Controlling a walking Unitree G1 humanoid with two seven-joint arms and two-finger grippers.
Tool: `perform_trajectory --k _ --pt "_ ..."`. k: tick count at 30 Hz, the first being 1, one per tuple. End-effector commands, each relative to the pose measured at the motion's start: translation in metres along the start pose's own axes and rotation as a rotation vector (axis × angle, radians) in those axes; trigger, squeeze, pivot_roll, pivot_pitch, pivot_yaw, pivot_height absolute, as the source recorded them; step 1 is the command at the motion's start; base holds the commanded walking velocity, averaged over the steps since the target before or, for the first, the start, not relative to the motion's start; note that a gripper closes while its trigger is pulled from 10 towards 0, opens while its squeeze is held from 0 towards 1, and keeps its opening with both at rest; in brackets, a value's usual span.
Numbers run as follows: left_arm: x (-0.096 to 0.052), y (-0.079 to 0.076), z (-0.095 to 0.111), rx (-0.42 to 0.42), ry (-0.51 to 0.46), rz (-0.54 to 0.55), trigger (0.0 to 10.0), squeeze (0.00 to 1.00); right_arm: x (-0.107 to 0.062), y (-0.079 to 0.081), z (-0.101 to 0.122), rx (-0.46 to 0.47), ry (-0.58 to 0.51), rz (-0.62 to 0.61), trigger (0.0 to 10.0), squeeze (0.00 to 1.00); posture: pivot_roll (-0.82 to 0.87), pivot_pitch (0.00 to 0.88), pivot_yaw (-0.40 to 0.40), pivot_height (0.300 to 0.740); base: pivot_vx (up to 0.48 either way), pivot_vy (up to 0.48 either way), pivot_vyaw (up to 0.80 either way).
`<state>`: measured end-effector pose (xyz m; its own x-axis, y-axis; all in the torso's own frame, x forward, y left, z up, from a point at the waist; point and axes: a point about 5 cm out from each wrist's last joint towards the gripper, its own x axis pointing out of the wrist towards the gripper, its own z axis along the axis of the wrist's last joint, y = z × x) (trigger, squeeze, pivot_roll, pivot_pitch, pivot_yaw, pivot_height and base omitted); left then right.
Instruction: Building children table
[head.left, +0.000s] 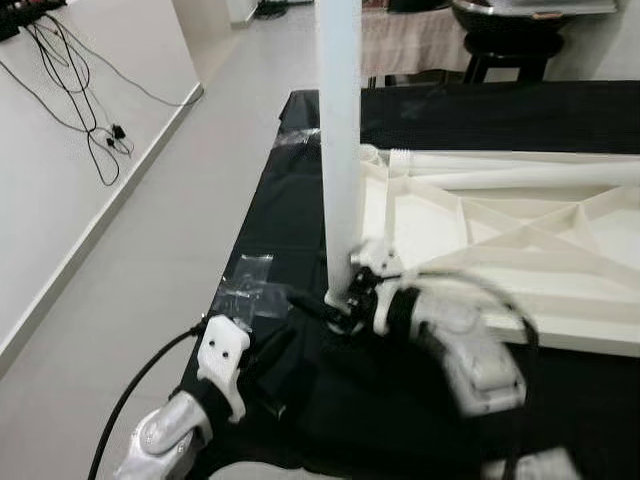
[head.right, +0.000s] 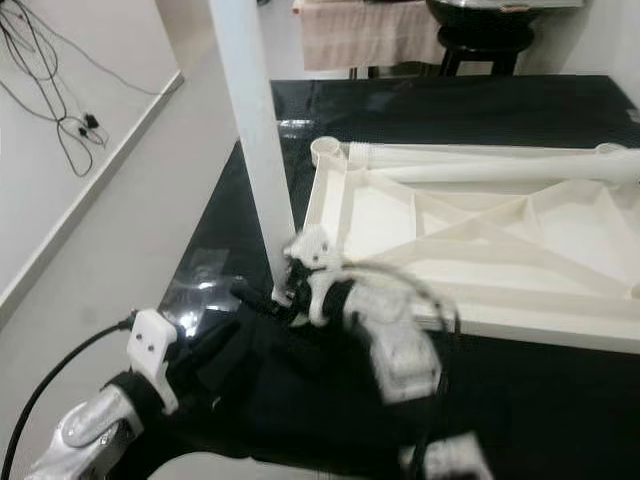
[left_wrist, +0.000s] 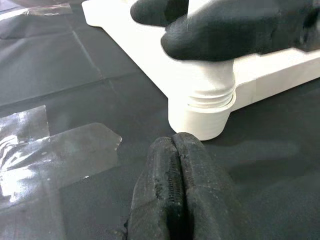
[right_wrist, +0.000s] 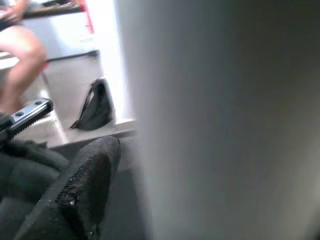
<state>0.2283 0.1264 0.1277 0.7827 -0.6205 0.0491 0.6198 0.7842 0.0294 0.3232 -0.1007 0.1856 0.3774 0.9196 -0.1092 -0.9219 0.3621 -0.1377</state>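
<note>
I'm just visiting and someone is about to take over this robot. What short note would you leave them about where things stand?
Left gripper: fingers shut, empty, low over the black mat near the corner socket.
Right gripper: around the foot of the upright white leg, at the socket; grip unclear.
Tabletop: upside down on the mat, ribs showing. Another white leg lies across it.
Done: one leg stands in its corner.
Left: check that it is seated, then fit the lying leg.

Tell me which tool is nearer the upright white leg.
Right. The right tool is at the base of the upright white leg, fingers against it. The left tool, shut, is held just above the black mat just short of the leg's base.
</note>
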Motion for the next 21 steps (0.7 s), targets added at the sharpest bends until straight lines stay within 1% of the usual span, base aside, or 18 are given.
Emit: perform_trajectory --k 1,4,7,8,9,10,13,17,18,19,21 --pt "-0.001 -0.001 -0.004 0.000 0.015 0.008 10.0 0.00 0.006 0.004 -0.008 0.037 0.010 0.079 10.0 0.00 -0.01 0.143 0.061 0.740 0.000 0.000 0.00" --pt "-0.002 -0.002 -0.004 0.000 0.016 0.011 10.0 0.00 0.005 -0.012 -0.004 0.095 0.015 0.164 10.0 0.00 0.00 0.142 0.060 0.740 0.000 0.000 0.00" --pt "-0.002 -0.002 -0.004 0.000 0.017 0.011 10.0 0.00 0.005 -0.018 -0.004 0.113 0.024 0.186 10.0 0.00 0.00 0.142 0.061 0.740 0.000 0.000 0.00" --pt "-0.003 -0.003 -0.004 -0.001 0.017 0.010 10.0 0.00 0.005 -0.020 -0.004 0.125 0.029 0.197 3.4 0.00 0.00 0.142 0.061 0.740 0.000 0.000 0.00" --pt "-0.003 -0.003 -0.004 -0.001 0.017 0.010 10.0 0.00 0.005 -0.020 -0.004 0.125 0.029 0.197 3.4 0.00 0.00 0.142 0.061 0.740 0.000 0.000 0.00" --pt "-0.003 -0.003 -0.004 -0.001 0.018 0.010 10.0 0.00 0.005 -0.021 -0.004 0.133 0.033 0.207 0.0 0.00 0.01 0.143 0.060 0.740 0.000 0.000 0.00" --pt "-0.003 -0.004 -0.004 -0.002 0.018 0.009 10.0 0.00 0.003 -0.023 -0.005 0.138 0.034 0.231 0.0 0.00 0.01 0.144 0.061 0.740 0.000 0.000 0.00" --pt "-0.003 -0.004 -0.004 -0.003 0.018 0.009 10.0 0.00 0.002 -0.024 -0.006 0.134 0.034 0.233 0.0 0.00 0.01 0.144 0.061 0.740 0.000 0.000 0.00" --pt "-0.002 -0.005 -0.004 -0.004 0.017 0.009 10.0 0.00 -0.001 -0.025 -0.007 0.118 0.036 0.222 0.0 0.00 0.00 0.146 0.059 0.740 0.000 0.000 0.00" --pt "-0.002 -0.005 -0.004 -0.005 0.016 0.008 10.0 0.00 -0.005 -0.026 -0.009 0.099 0.036 0.188 0.0 0.00 0.00 0.148 0.057 0.740 0.000 0.000 0.00" --pt "-0.002 -0.006 -0.004 -0.007 0.015 0.008 10.0 0.00 -0.013 -0.027 -0.013 0.062 0.041 0.063 0.0 0.00 -0.01 0.149 0.055 0.740 0.000 0.000 0.00"
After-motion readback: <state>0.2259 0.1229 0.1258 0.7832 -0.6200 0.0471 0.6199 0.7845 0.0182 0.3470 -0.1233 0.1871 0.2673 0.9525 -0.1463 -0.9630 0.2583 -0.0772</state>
